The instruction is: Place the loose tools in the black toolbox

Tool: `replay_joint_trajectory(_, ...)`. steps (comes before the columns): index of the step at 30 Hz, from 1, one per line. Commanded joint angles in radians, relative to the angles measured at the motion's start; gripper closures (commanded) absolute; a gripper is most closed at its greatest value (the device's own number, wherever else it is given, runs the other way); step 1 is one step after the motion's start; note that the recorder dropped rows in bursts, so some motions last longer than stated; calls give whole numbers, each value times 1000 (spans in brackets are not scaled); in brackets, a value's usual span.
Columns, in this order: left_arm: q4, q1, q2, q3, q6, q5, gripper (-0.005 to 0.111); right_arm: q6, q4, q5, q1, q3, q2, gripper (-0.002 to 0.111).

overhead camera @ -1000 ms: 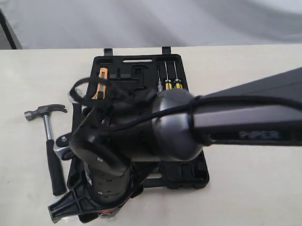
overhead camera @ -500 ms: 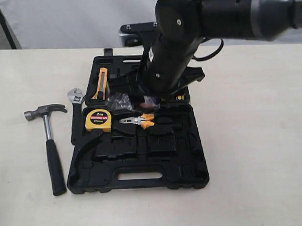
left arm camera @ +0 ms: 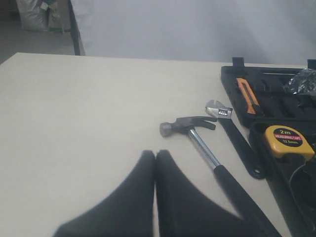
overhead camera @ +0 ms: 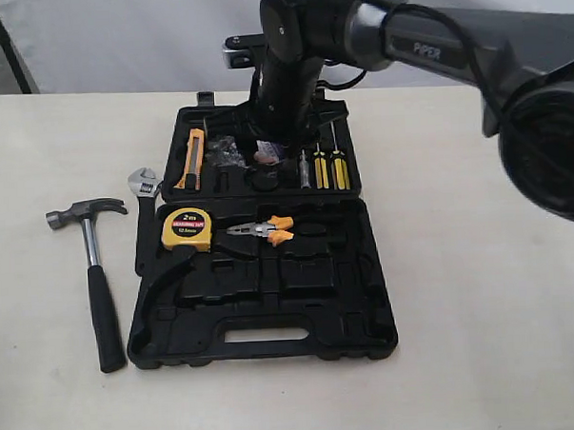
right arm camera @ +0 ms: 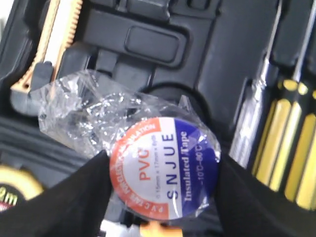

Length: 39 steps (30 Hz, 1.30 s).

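The black toolbox [overhead camera: 329, 299] lies open on the table. My right gripper [overhead camera: 268, 151] hangs over its far half, shut on the tape roll [right arm camera: 165, 168], a blue, white and red labelled roll in a clear crinkled wrapper [right arm camera: 84, 113]. The black fingers [right arm camera: 74, 197] press on both sides of the roll above a round recess. The claw hammer [overhead camera: 97, 280] and the adjustable wrench [overhead camera: 145, 188] lie on the table left of the box. My left gripper [left arm camera: 155, 154] is shut with nothing in it, high over the bare table beside the hammer [left arm camera: 197, 138] and wrench [left arm camera: 232, 131].
A yellow tape measure [overhead camera: 187, 229] and orange-handled pliers [overhead camera: 264, 230] sit in the near half of the box. An orange utility knife [overhead camera: 193, 157] and yellow-handled screwdrivers [overhead camera: 328, 166] sit in the far half. The right arm reaches across above the box.
The right arm has swung from the box's near left corner up and back to the far half, carrying the tape roll. Hammer and wrench have not moved.
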Motion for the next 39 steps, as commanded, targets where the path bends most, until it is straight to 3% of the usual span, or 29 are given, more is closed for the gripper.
replay_joint_trajectory(1, -14, 3, -8, 9, -10, -17, 105, -15, -8, 29, -6, -99, 81, 108)
replay_joint_trajectory(11, -14, 3, -8, 9, -10, -17, 105, -15, -23, 66, -6, -132, 136, 104)
replay_joint_trajectory(19, -14, 3, -8, 9, -10, -17, 105, -16, -23, 62, -6, -132, 144, 57)
replay_joint_trajectory(24, -14, 3, -8, 9, -10, -17, 105, -8, -23, 51, -6, -132, 144, 34)
replay_joint_trajectory(26, -14, 3, -8, 9, -10, -17, 105, -8, -23, 58, -6, -132, 141, 32)
replay_joint_trajectory(30, -14, 3, -8, 9, -10, -17, 105, -8, -65, 107, -6, -181, 94, 35)
replay_joint_trajectory(32, -14, 3, -8, 9, -10, -17, 105, -16, -65, 114, -6, -220, 76, 55)
replay_joint_trajectory(36, -14, 3, -8, 9, -10, -17, 105, -30, -58, 103, -6, -233, 105, 108)
replay_joint_trajectory(39, -14, 3, -8, 9, -10, -17, 105, -30, -50, 107, -6, -233, 165, 109)
